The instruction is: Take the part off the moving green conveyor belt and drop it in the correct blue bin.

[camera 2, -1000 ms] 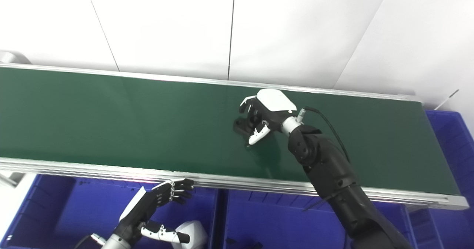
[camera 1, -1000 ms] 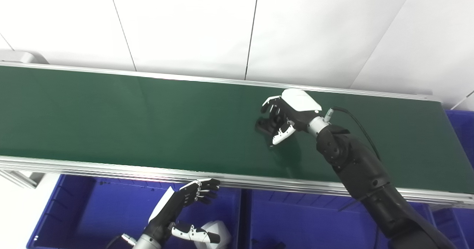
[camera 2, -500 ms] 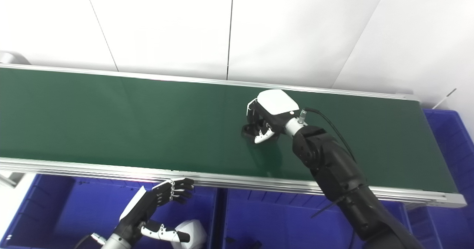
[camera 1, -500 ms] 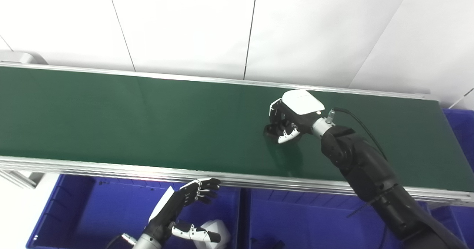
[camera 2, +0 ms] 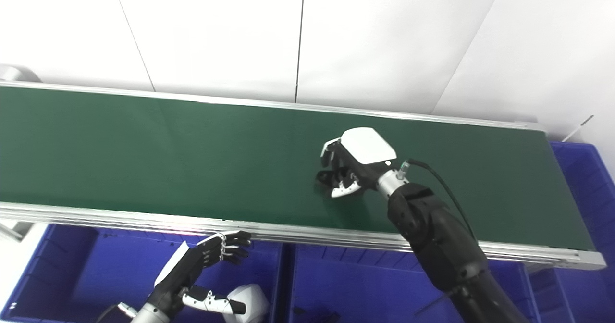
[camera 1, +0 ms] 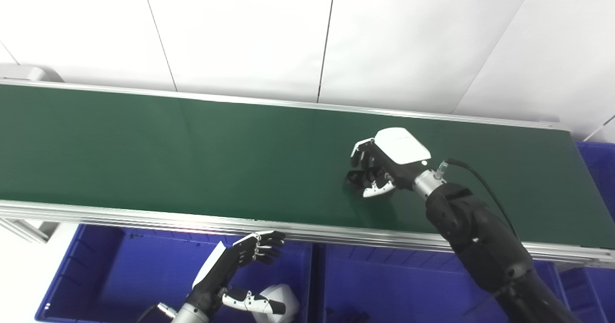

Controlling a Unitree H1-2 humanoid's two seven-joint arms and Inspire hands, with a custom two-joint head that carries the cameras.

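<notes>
A small black part (camera 1: pixel 356 179) lies on the green conveyor belt (camera 1: pixel 192 155), right of its middle. My right hand (camera 1: pixel 384 167) has its fingers curled around the part from above, just over the belt surface; most of the part is hidden under the fingers. My left hand (camera 1: pixel 240 260) hovers open over the blue bin (camera 1: pixel 115 270) in front of the belt, fingers spread near the belt's front rail. A white rounded part (camera 1: pixel 281 298) lies in that bin beside the thumb.
A second blue bin (camera 1: pixel 399 284) sits under the belt's front edge to the right, with a dark item (camera 1: pixel 346 313) at its near edge. Another blue bin (camera 1: pixel 598 164) stands past the belt's right end. White wall panels rise behind the belt.
My right hand went from spread over the black part to curled shut on it, then drew toward the belt's front edge with the part. The left hand stayed still.
</notes>
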